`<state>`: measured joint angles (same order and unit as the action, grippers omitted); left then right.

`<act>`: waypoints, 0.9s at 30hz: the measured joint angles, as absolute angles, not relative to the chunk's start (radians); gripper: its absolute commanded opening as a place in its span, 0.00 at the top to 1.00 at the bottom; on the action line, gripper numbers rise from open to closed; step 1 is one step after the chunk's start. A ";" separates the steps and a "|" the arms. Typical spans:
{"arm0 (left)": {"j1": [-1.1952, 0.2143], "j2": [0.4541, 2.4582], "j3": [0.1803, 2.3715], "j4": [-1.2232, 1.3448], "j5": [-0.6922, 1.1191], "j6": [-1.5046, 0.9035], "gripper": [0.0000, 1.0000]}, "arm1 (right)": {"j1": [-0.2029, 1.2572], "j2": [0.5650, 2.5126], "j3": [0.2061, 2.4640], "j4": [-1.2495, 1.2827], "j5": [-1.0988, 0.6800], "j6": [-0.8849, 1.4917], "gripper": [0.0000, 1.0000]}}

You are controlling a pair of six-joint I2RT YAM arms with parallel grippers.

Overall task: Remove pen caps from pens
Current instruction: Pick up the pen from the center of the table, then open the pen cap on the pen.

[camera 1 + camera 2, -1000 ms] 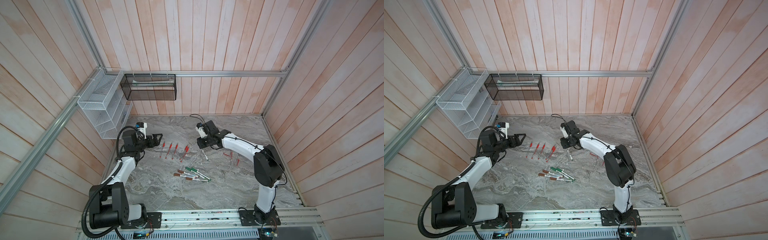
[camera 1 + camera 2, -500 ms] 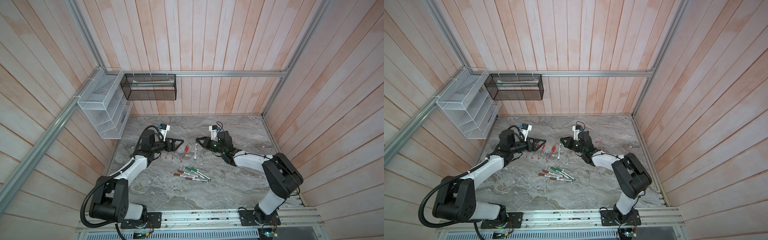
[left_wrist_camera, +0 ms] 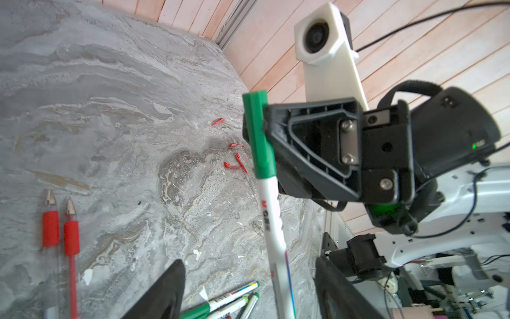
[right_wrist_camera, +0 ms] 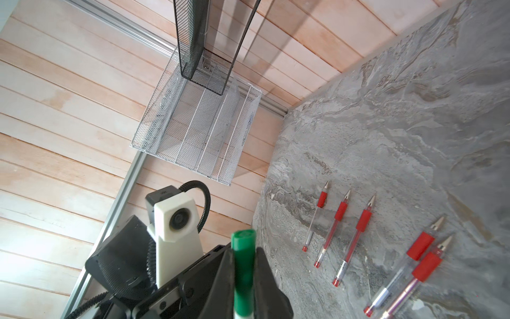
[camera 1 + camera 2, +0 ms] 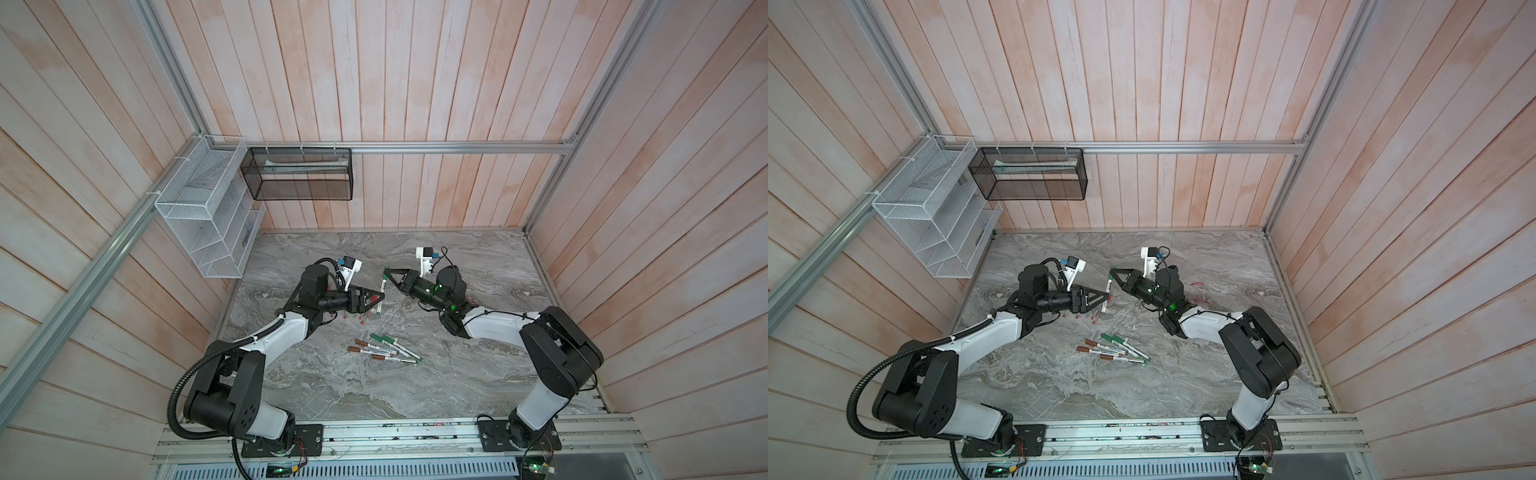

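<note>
Walls (image 5: 415,83) of pale plank box in your grey marbled surface (image 5: 478,374), a white wire rack (image 5: 199,216) and black mesh basket (image 5: 299,178) hung by its far left corner. Your right tool (image 5: 387,274) clamps the green cap (image 3: 259,138) of a marker (image 3: 271,221) above mid-surface, long axis far to near, cap toward the far edge. Your left tool (image 5: 379,300) gapes astride its white barrel, not touching. Other markers (image 5: 384,349) lie centrally, red pens (image 4: 342,229) by the left tool, red caps (image 3: 234,163) right of centre.

Grey marble tabletop (image 5: 374,395), wood-plank walls. Black mesh basket (image 5: 299,174) hangs off the aluminium rail (image 5: 457,146) on the back wall. White wire rack (image 5: 199,208) just beside the basket, at the corner.
</note>
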<state>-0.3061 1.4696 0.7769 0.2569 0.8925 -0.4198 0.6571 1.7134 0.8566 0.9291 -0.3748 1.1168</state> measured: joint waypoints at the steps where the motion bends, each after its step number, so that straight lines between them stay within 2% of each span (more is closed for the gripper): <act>1: -0.308 1.470 0.780 0.253 0.892 -0.423 0.36 | 0.661 1.717 0.857 0.937 -0.375 1.120 0.99; 7: -0.330 1.470 0.786 0.243 0.882 -0.420 0.64 | 0.679 1.729 0.858 0.945 -0.363 1.123 1.00; 9: -0.335 1.470 0.789 0.238 0.877 -0.418 0.76 | 0.680 1.730 0.858 0.947 -0.358 1.122 1.00; 12: -0.340 1.473 0.792 0.236 0.864 -0.419 0.98 | 0.680 1.730 0.858 0.953 -0.347 1.118 1.00; 14: -0.339 1.480 0.797 0.232 0.850 -0.409 1.00 | 0.680 1.732 0.857 0.958 -0.341 1.111 1.00; 19: -0.343 1.480 0.798 0.241 0.846 -0.409 1.00 | 0.664 1.738 0.857 0.982 -0.374 1.116 0.79; 24: -0.350 1.481 0.798 0.254 0.871 -0.404 1.00 | 0.650 1.758 0.852 1.076 -0.409 1.158 0.78; 27: -0.352 1.481 0.798 0.255 0.885 -0.404 1.00 | 0.647 1.788 0.851 1.130 -0.433 1.182 0.82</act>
